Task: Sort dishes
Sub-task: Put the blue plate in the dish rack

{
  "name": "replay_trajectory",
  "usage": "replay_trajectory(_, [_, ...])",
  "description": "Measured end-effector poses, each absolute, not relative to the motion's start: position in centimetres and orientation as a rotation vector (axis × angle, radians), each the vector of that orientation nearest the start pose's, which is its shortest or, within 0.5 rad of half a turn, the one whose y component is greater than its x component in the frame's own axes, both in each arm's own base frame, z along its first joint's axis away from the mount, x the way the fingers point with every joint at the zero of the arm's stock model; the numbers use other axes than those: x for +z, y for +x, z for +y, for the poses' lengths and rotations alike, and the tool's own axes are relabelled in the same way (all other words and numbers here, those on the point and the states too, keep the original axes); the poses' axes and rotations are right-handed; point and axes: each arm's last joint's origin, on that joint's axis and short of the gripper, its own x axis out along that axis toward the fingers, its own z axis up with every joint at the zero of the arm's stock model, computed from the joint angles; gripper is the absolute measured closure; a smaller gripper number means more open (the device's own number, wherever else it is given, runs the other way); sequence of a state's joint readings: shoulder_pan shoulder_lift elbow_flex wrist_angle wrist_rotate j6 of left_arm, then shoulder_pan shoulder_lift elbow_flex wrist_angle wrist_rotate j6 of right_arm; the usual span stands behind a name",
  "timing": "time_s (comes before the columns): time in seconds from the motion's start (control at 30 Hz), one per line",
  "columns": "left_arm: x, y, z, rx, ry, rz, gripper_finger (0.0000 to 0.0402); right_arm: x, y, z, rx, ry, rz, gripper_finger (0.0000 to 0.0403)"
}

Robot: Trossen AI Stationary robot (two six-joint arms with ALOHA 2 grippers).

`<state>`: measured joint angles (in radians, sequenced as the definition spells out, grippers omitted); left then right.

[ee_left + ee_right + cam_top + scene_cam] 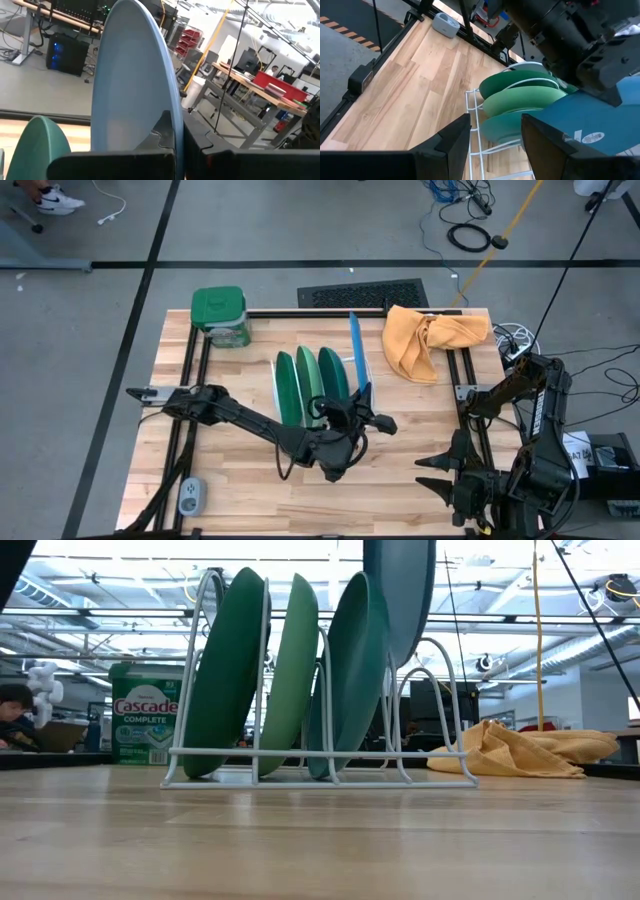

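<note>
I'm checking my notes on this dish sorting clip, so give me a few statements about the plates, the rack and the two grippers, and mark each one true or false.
1. The left gripper is shut on the edge of the blue plate. True.
2. The blue plate lies flat on the table. False: it is held upright on edge, above the white wire rack.
3. Three plates stand in the rack: the dark green plate, the light green plate and the teal plate. True.
4. The right gripper holds the orange cloth. False: it is open and empty, at the table's right side.
</note>
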<state>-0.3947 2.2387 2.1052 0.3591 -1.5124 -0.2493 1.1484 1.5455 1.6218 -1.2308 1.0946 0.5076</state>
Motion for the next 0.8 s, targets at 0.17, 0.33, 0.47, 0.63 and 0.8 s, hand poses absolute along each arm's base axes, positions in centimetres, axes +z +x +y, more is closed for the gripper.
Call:
replay_trajectory(0.17, [33.9, 48.2, -16.5, 1.105, -0.408, -0.271, 0.0399, 37.2, 14.1, 25.0, -0.076, -0.547, 0.481, 0.0234])
replay_trajectory(0.33, [32.5, 48.9, -16.4, 1.113, -0.386, -0.256, 0.0399, 37.2, 14.1, 25.0, -0.076, -0.546, 0.481, 0.0234])
replay_trajectory(0.47, [32.3, 49.0, -16.3, 1.132, -0.379, -0.254, 0.0399, 37.2, 14.1, 25.0, -0.076, -0.546, 0.481, 0.0234])
replay_trajectory(0.63, [31.4, 49.3, -16.3, 1.174, -0.360, -0.245, 0.0399, 37.2, 14.1, 25.0, -0.076, -0.549, 0.480, 0.0234])
replay_trajectory(0.8, [30.6, 49.6, -16.4, 1.182, -0.349, -0.238, 0.0399, 37.2, 14.1, 25.0, -0.075, -0.550, 0.480, 0.0234])
